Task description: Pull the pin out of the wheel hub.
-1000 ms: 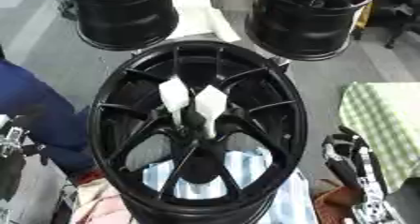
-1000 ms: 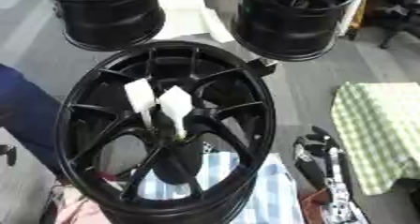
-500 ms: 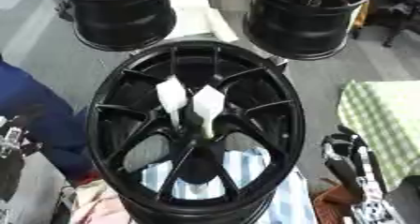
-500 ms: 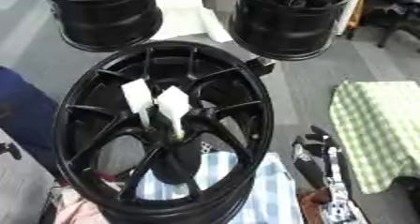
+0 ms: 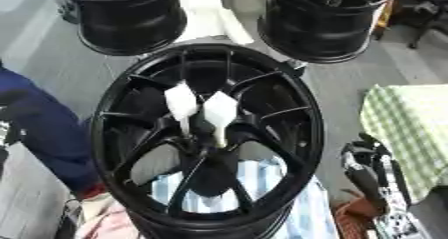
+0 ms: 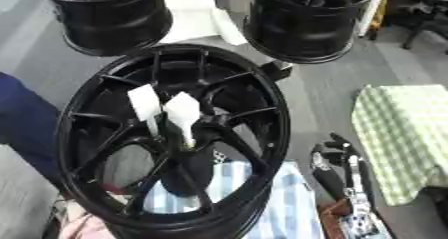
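Observation:
A black wheel hub [image 5: 308, 133] stands tilted in the middle of the view, its spokes meeting at a dark centre [image 5: 210, 155]. Two pins stick up out of that centre, each a thin stem topped with a white tag: one at the left [image 5: 181, 102], one at the right [image 5: 219, 111]. My right hand [image 6: 332, 169] rests low at the right, beside the hub's rim and apart from it, fingers relaxed and holding nothing. A sliver of my left hand [image 5: 5, 135] shows at the left edge, far from the pins.
Two more black wheels stand at the back, left [image 5: 127, 20] and right [image 5: 328, 23], with a white sheet [image 5: 206, 13] between them. A green checked cloth [image 5: 407, 128] lies at the right. A blue-and-white striped cloth [image 5: 262, 183] lies under the hub.

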Available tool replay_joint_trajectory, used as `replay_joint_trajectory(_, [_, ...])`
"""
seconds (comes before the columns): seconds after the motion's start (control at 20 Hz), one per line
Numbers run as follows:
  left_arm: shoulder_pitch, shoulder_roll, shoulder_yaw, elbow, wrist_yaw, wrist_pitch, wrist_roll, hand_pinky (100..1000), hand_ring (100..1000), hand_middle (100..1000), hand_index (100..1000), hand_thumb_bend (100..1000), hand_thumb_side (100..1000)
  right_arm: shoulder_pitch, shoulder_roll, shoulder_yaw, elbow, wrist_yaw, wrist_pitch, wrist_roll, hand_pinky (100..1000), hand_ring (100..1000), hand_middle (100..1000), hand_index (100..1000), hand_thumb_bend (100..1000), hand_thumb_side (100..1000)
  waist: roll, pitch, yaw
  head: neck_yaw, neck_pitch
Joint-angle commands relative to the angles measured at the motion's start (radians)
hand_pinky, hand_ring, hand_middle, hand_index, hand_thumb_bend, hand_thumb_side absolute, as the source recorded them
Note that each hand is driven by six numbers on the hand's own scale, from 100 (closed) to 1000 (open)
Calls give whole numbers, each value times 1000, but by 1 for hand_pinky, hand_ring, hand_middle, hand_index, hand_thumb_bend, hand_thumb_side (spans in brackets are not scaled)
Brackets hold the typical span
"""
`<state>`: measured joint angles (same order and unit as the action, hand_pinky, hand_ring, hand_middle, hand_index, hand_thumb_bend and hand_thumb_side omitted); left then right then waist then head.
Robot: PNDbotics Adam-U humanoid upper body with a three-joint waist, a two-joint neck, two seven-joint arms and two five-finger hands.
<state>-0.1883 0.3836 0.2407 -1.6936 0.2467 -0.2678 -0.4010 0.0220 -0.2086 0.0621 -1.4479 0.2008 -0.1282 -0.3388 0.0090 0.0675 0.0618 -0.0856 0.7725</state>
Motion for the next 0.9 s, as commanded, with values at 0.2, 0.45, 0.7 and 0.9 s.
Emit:
replay_joint_trajectory(0.2, [-154, 357, -60, 18, 155, -281, -182, 479, 1000, 821, 928, 100, 317, -7, -31, 4, -7, 12, -6, 4, 740, 684, 724, 880, 140, 430, 17, -20, -12, -4, -2])
replay_joint_trajectory(0.45, [-329, 523, -190, 128, 163, -486, -410, 515, 1000, 807, 933, 100, 247, -8, -36, 11, -4, 15, -9, 10, 740, 684, 724, 880, 142, 429, 27, -21, -28, 4, -2])
replay_joint_trajectory(0.7, [-509, 544, -366, 206, 54, -626, -503, 541, 1000, 804, 939, 100, 258, -10, -43, 19, 0, 18, -11, 18, 739, 684, 724, 880, 143, 429, 38, -24, -49, 16, -2])
replay_joint_trajectory(0.9, [-620, 490, -516, 224, -115, -639, -506, 545, 1000, 798, 942, 100, 307, -12, -48, 25, 6, 19, -13, 23, 739, 684, 724, 880, 144, 429, 46, -27, -62, 19, -2])
